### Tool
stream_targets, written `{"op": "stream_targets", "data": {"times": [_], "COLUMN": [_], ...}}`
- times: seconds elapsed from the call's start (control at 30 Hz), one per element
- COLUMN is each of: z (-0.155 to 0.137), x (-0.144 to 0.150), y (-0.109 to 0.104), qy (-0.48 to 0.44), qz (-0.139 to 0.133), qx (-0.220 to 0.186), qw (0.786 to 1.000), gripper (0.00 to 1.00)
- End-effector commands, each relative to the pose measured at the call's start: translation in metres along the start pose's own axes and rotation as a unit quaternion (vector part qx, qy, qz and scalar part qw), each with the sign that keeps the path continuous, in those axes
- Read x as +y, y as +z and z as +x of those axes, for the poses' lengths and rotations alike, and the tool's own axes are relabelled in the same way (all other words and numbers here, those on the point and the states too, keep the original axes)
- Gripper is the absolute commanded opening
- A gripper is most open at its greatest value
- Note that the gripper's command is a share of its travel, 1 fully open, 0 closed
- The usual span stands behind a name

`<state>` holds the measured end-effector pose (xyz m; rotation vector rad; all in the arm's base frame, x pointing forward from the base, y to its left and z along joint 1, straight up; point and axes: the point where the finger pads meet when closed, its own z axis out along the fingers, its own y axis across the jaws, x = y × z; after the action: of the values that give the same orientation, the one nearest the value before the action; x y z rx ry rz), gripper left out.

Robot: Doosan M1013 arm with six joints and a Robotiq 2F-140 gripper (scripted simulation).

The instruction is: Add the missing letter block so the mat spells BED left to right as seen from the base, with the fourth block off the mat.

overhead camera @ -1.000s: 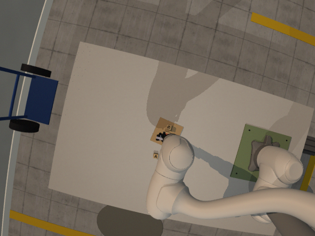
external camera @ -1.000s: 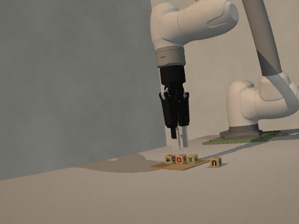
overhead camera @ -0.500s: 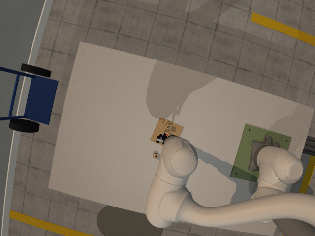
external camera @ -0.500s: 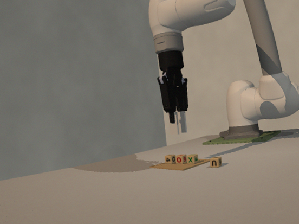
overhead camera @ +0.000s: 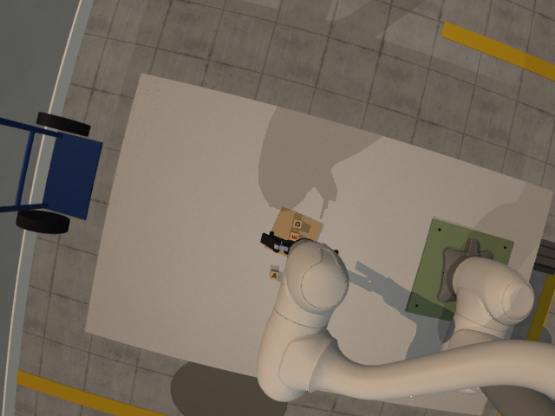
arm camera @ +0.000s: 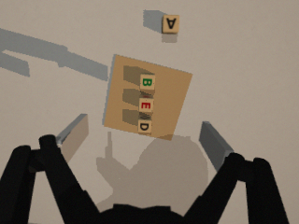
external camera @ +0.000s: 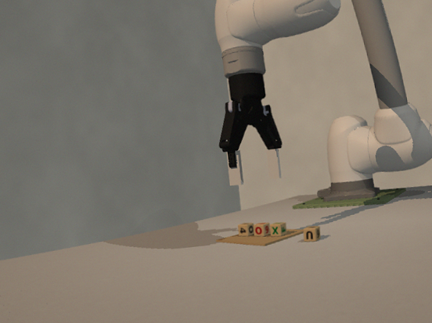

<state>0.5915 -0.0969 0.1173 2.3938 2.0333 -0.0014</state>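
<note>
The gripper is being held high above the mat, jaws wide apart and empty. B, E and D are sitting there in a row (A off it). A straight retreat is being advised, so nothing is nudged.

Tan mat showing green B block, red E block, black D block, black-lettered A block sitting on beige table, gripper showing black.
</note>
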Motion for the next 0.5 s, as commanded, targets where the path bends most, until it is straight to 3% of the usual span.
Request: {"op": "stream_targets", "data": {"times": [0.0, 0.47], "z": [0.0000, 0.0000], "x": [0.0000, 0.0000], "y": [-0.0001, -0.0088], "qy": [0.000, 0.000], "qz": [0.000, 0.000], "qx": [0.000, 0.000], "qw": [1.000, 1.000], "gripper": [1.00, 1.00]}}
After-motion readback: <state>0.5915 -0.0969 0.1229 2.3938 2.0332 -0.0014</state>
